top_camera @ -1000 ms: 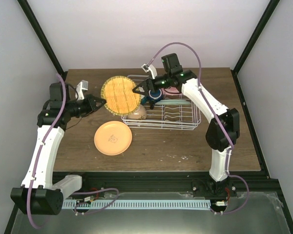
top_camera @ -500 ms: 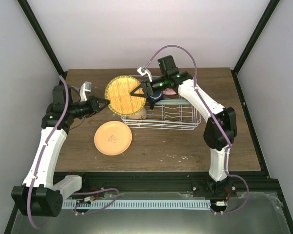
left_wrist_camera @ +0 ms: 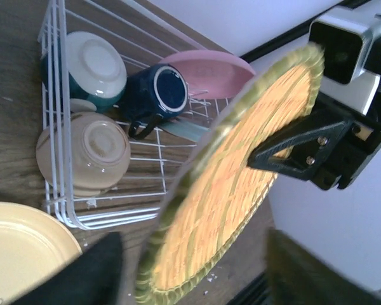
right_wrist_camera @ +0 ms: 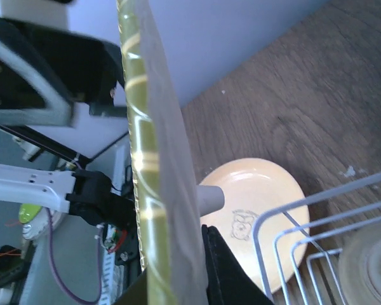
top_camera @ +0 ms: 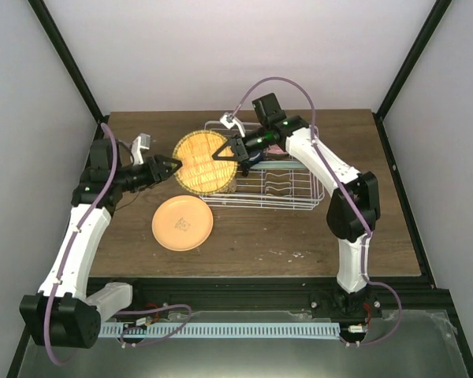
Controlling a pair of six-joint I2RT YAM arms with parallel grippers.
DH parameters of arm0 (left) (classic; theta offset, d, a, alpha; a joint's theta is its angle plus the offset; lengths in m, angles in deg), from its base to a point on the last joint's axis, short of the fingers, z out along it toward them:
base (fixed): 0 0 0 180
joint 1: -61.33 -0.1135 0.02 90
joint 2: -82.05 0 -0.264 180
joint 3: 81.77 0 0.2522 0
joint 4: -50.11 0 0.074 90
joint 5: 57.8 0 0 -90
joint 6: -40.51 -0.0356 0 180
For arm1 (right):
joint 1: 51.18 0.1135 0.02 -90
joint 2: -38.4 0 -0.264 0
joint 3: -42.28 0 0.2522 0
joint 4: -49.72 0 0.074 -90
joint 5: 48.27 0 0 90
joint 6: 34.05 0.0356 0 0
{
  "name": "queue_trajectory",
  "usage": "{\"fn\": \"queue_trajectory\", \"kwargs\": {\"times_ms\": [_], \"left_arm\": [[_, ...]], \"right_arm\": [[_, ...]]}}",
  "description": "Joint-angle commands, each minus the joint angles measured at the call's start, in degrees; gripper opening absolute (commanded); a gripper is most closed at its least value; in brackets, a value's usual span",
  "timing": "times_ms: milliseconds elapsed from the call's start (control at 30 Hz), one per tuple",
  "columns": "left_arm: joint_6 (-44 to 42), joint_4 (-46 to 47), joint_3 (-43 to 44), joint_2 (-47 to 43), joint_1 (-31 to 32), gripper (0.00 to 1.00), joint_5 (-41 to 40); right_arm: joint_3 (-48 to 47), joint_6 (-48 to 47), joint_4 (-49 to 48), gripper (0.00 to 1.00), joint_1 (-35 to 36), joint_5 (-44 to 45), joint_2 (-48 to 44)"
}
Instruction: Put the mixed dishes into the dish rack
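Changing hands above the left end of the white wire dish rack point(top_camera: 288, 189), the round tan-yellow woven plate point(top_camera: 201, 161) stands on edge in mid-air. The right claw point(top_camera: 223, 152) has just clamped narrow onto its right rim, and the left claw point(top_camera: 172, 167) has just parted, letting go. The right arm alone can probably slot it now. A round peach plate point(top_camera: 182, 223) waits on the wooden bench point(top_camera: 339, 236).

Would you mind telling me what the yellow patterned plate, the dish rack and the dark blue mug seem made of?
The yellow patterned plate looks like woven straw, possibly a plastic imitation: matte grid weave, ridged rim. The dish rack appears to be white-coated metal wire: thin, smooth rods. The dark blue mug seems glazed ceramic, judging by its gloss.
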Motion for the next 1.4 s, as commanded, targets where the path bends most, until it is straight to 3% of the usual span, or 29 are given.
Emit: {"fn": "queue_trajectory", "kwargs": {"times_ms": [0,100,333,500,767,1067,1367], "left_arm": [[-4.05,-5.66,5.49,0.19,-0.01,0.84,-5.66],[-5.55,-10.29,8.23,0.86,-0.21,0.99,-11.64],[-2.19,-8.53,10.34,2.19,-3.17,1.00,-22.19],[-2.07,-7.34,11.63,6.62,-4.65,1.00,-22.12],[-1.78,-4.74,9.95,12.27,-4.42,1.00,-21.01],[-1.97,-2.39,7.55,15.61,-4.00,1.00,-21.25],[-1.89,-2.19,6.95,16.23,-4.00,1.00,-21.31]], "right_arm": [[-2.30,-6.66,5.00,0.01,-0.44,7.22,-3.47],[0.39,-8.19,5.14,0.01,-1.37,11.49,-7.70],[7.17,-15.16,8.31,0.01,-1.33,26.45,-18.61],[13.53,-21.42,12.80,0.01,-0.71,35.90,-25.91],[21.33,-22.60,13.14,0.01,-0.12,56.52,-34.24],[26.15,-31.35,3.69,0.01,0.81,68.35,-43.21],[33.48,-40.21,1.12,0.01,2.53,73.22,-46.31]]}}
